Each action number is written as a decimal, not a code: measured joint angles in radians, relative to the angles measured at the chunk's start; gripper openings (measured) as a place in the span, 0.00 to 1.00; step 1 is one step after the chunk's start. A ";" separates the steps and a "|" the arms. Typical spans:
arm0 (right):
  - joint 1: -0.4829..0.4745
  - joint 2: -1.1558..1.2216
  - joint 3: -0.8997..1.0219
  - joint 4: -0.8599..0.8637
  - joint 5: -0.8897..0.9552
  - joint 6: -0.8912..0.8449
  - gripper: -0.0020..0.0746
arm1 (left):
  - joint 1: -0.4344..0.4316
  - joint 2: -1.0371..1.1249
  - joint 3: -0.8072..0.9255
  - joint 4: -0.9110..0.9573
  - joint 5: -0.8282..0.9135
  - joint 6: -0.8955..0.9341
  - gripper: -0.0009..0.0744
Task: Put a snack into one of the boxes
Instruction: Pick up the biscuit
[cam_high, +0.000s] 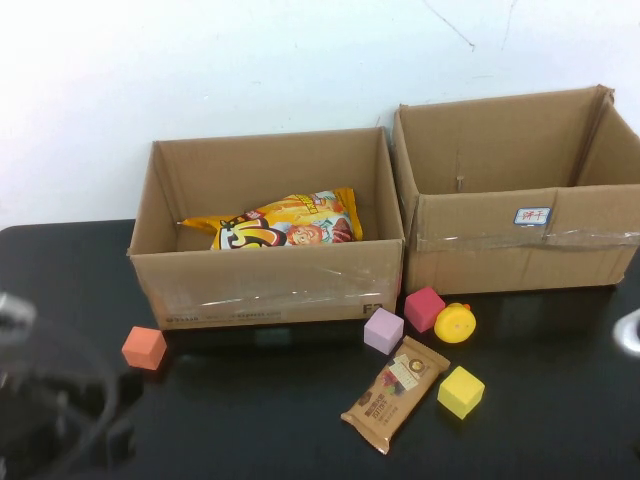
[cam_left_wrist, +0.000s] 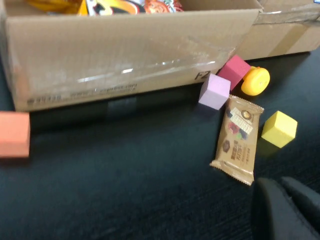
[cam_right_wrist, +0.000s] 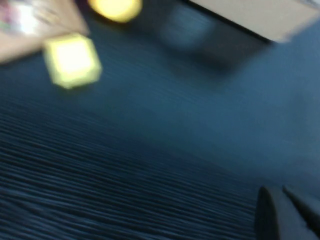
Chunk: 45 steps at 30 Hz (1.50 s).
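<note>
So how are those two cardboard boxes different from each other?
The left box holds a yellow snack bag; the right box looks empty. The right box carries a small white label; the left box has only small print along its lower front. The right box sits further back. Both are open-topped brown cardboard with clear tape. The left gripper and right gripper hover well above the table, away from both.

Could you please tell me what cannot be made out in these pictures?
- Left gripper: cut off by the left wrist view's edge.
- Right gripper: cut off likewise, right wrist view blurred.
- Right box: floor hidden by its front wall, high view.
- Label: writing too small.
- Snack bar: print too small.
</note>
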 joint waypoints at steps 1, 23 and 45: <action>0.000 0.000 0.002 -0.017 0.028 0.000 0.02 | 0.000 0.047 -0.038 0.000 0.008 0.015 0.01; 0.000 0.341 -0.106 -0.099 -0.352 0.381 0.09 | 0.000 0.113 -0.116 0.407 0.080 -0.200 0.01; 0.000 0.890 -0.647 0.118 -0.331 0.396 0.06 | 0.000 -0.610 0.060 1.080 0.118 -0.805 0.01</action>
